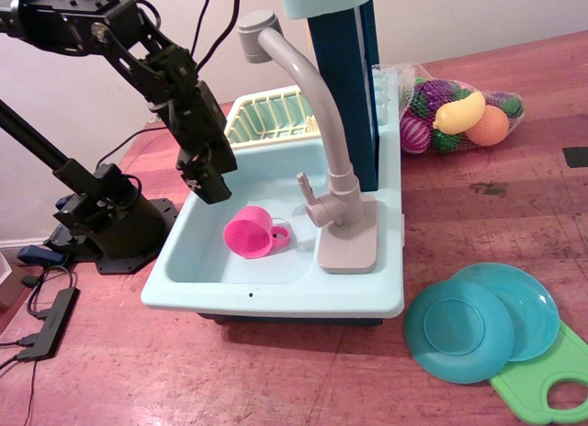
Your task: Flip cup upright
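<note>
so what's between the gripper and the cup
Nothing: in the only view, just bare sink floor separates the gripper from the cup lying on its side.
</note>
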Motion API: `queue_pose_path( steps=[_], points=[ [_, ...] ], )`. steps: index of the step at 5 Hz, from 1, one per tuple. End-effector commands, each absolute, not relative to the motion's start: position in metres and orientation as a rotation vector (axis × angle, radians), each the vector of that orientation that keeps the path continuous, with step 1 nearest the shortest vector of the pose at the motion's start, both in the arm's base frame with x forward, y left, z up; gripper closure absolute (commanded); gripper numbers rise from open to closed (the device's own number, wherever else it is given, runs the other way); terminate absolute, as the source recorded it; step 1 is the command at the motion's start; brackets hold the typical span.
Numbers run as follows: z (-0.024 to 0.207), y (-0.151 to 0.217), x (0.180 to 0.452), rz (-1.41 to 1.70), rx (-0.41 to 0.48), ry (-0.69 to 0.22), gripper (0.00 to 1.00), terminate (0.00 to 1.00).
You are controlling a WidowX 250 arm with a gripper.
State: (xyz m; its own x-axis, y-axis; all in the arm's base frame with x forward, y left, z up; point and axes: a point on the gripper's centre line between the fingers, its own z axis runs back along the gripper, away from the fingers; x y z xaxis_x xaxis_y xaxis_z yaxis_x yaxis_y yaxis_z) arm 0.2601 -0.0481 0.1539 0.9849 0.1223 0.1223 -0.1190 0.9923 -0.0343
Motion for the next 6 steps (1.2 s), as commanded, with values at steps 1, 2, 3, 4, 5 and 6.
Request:
queue_pose_path(
  steps=[1, 2, 3, 4, 5, 6],
  points=[
    [0.152, -0.063, 0.264, 0.066, -0.037, -0.123, 0.00, 0.00],
    [0.146, -0.071, 0.257, 0.035, -0.036, -0.099, 0.00, 0.00],
    [0.133, -0.077, 0.251, 0.026, -0.033, -0.084, 0.00, 0.00],
    [0.122, -0.072, 0.250, 0.042, -0.026, -0.088, 0.00, 0.00],
    [0.115, -0.063, 0.253, 0.073, -0.004, -0.116, 0.00, 0.00],
    [0.109, -0.057, 0.265, 0.119, 0.000, -0.143, 0.00, 0.00]
  ],
)
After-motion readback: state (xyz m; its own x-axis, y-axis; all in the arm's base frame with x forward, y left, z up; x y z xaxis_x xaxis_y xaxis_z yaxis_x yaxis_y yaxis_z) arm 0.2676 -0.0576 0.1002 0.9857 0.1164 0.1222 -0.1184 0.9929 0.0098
